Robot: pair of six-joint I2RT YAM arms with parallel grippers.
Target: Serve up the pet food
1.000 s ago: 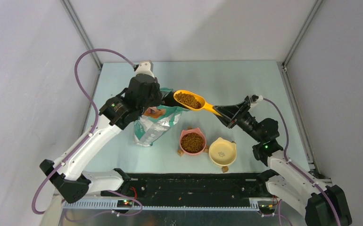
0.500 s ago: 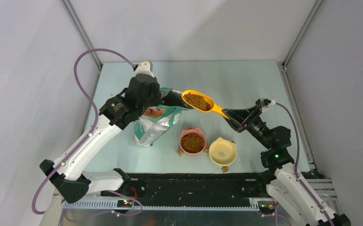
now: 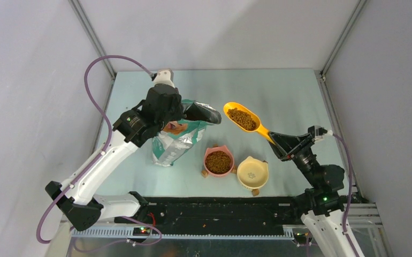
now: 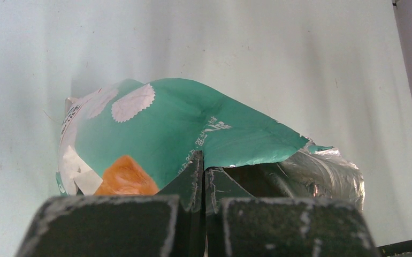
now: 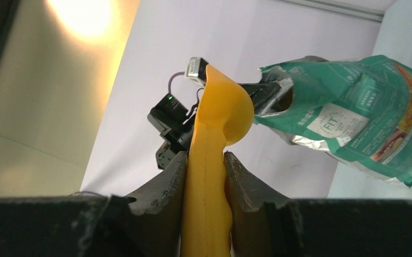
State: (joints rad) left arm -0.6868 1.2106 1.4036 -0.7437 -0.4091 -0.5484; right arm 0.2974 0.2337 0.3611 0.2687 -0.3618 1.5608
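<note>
Pale green bench, grey walls on three sides: the left gripper is clenched on the torn top edge of a green-and-white foil bag. The bag stands left of centre, with its silver-lined mouth held open toward the right. The right gripper grasps the handle of an orange scoop, a finger pressed against each side of it. The scoop hangs in the air above the bench with its bowl end pointing away from the right arm. It carries a heap of pet food and sits to the right of the bag's mouth, apart from it and farther back than the two bowls. More pet food fills the pink bowl, which sits just right of the bag's base. The yellow bowl stands just beside it on the right, its pale inside showing. Both cat-eared bowls lie near the front edge, between the two arms. A purple cable loops high over the left arm. From the right wrist, the scoop's orange underside fills the middle of the view and covers part of the left arm, with the bag to its right.
</note>
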